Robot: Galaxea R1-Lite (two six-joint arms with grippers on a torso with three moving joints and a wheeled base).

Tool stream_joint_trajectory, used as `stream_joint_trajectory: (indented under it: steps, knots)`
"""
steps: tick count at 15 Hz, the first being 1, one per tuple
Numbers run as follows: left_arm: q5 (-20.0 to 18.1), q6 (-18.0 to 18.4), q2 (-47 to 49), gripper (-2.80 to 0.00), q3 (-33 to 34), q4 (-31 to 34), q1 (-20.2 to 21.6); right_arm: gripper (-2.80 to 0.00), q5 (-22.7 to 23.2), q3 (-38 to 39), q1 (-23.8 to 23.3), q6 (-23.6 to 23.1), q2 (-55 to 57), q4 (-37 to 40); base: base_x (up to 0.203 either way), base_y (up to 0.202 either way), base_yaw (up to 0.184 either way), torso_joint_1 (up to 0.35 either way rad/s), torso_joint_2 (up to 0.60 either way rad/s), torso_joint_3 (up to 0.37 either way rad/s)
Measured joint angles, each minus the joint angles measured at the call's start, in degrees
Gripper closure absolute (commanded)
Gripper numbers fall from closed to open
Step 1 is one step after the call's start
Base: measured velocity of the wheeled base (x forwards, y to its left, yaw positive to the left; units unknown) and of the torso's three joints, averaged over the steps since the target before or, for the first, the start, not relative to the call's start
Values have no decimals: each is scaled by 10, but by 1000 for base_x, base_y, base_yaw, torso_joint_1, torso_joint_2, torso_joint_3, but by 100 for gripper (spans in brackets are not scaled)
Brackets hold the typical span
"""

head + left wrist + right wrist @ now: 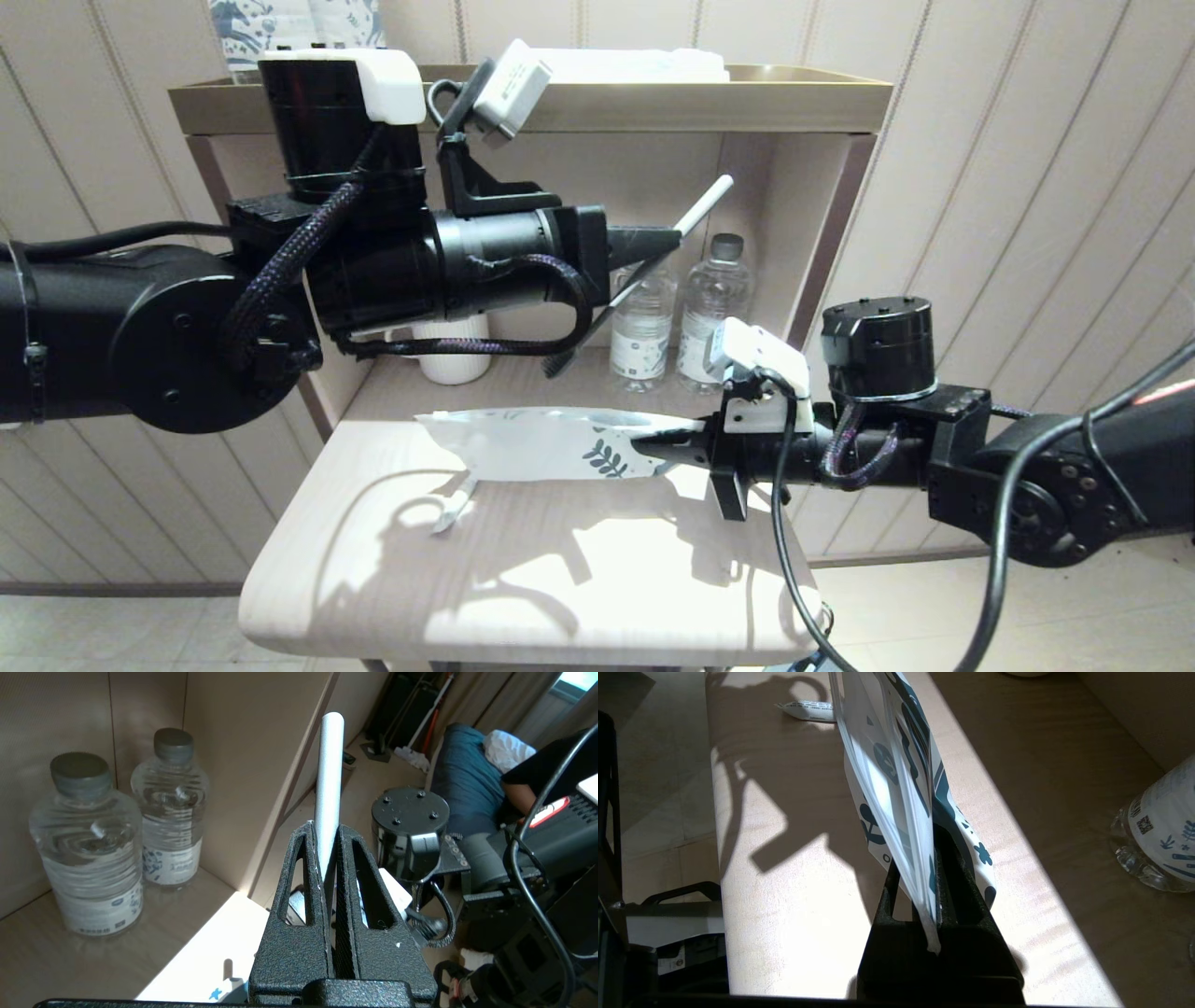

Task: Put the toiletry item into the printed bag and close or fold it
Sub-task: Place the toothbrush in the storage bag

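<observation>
Nearest me, right tool (653, 446) is clenched on the printed end of the printed bag (541, 444), holding it out edge-up just above the tabletop (523, 579). Further back & higher, left tool (667, 238) clamps the toothbrush (702, 203) mid-handle, bristles angled down. Both picked up; insertion & folding not yet done.

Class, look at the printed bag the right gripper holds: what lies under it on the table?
Under the printed bag, held by the right gripper, lies a short pale strip on the table. Its upper end is covered by the bag.
</observation>
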Motion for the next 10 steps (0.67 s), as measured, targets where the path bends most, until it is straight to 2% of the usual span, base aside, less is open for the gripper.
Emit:
stream_joint_trajectory:
  steps: [2, 5, 6, 7, 10]
  knots:
    - [1, 3, 4, 0, -25, 34, 1, 0, -29, 17, 4, -6, -5, -50, 0, 0, 0, 0, 0, 0]
    - [0, 14, 11, 0, -72, 99, 0, 0, -123, 42, 32, -24, 6, -159, 0, 0, 0, 0, 0, 0]
    - [0, 19, 12, 0, -81, 112, 1, 0, -136, 47, 38, -26, 7, -173, 0, 0, 0, 0, 0, 0]
    - [-1, 31, 13, 0, -86, 123, 1, 0, -139, 50, 41, -27, 7, -175, 0, 0, 0, 0, 0, 0]
    - [-4, 106, 14, 0, -91, 197, 1, 0, -140, 54, 43, -28, 3, -173, 0, 0, 0, 0, 0, 0]
